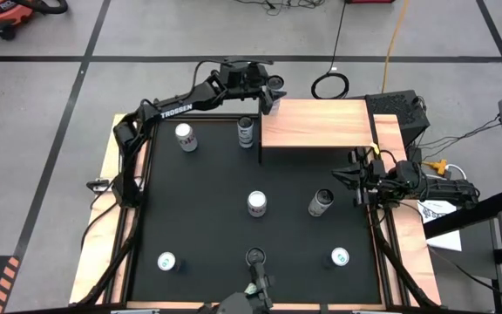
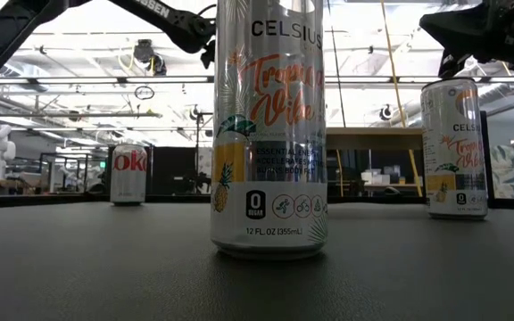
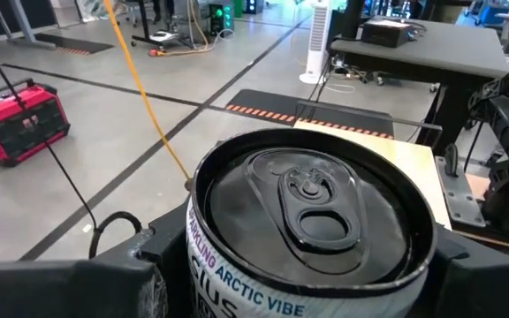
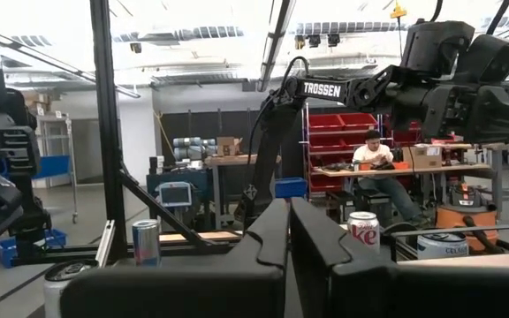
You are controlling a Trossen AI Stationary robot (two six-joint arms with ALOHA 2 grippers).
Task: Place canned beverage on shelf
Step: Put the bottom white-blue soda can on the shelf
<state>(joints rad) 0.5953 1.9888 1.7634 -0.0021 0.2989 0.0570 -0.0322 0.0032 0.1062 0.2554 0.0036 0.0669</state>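
On the black mat (image 1: 207,218) seen from above, a white-topped can (image 1: 166,261) stood near the front left corner, with another can (image 1: 186,137) farther back on the same side. The left arm (image 1: 177,106) reached along the mat's far edge, its left gripper (image 1: 270,98) closed around a canned beverage (image 3: 312,231) at the left end of the shelf (image 1: 316,124), the light-wood platform at the back right of the mat. From that arm's wrist camera, the silver can, lettered "Arctic Vibe," sat pinched between the dark fingers (image 3: 122,287), its pull-tab top facing the lens; whether it rested on the wood or hung just above it could not be told. A further can (image 1: 246,131) stood on the mat just left of the shelf's edge. Near the front edge, a tall Celsius can (image 1: 257,203) stood upright, filling the table-level camera's view, with another can (image 1: 321,202) to its right. Another white-topped can (image 1: 340,257) stood near the front edge. At the mat's right side, the right gripper (image 1: 352,175) waited beside the shelf's front corner, its fingers (image 4: 277,238) pressed together and holding nothing. Beyond the table, a person (image 4: 374,155) sat at a bench before red bins.
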